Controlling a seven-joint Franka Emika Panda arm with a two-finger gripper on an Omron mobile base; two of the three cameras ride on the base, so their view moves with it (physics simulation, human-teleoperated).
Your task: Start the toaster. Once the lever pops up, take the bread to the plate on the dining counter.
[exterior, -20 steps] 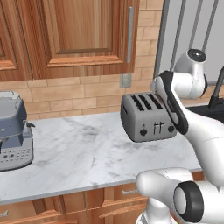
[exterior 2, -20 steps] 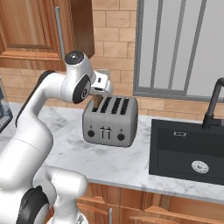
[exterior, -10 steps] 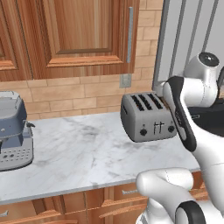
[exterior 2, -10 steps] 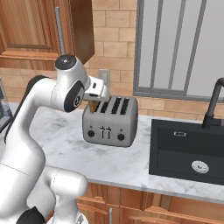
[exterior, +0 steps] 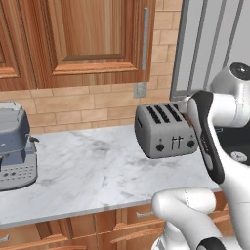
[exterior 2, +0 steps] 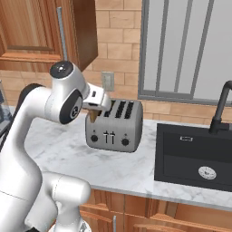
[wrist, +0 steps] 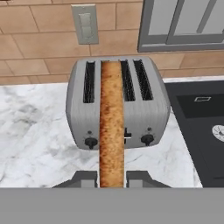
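Note:
The grey toaster point(exterior: 163, 132) point(exterior 2: 113, 128) point(wrist: 118, 98) stands on the marble worktop against the brick wall, all of its slots dark. Its lever point(exterior 2: 108, 136) is a small dark tab on the front face, between the knobs. My gripper point(wrist: 112, 180) point(exterior 2: 94, 110) hovers in front of and above the toaster, shut on the bread point(wrist: 111, 131) point(exterior 2: 93, 116). That light-brown slice is seen edge-on in the hand view, clear of the slots. The plate and the dining counter are out of view.
A blue-grey coffee machine point(exterior: 14, 146) sits at the left end of the worktop point(exterior: 97, 171). A black sink point(exterior 2: 195, 154) with a dark tap point(exterior 2: 222, 106) lies right of the toaster. Wooden cabinets point(exterior: 93, 39) hang above; a wall outlet point(wrist: 85, 24) is behind the toaster.
My hand has drawn back from above the toaster toward the robot and dropped a little, carrying the bread. The toaster has stayed put.

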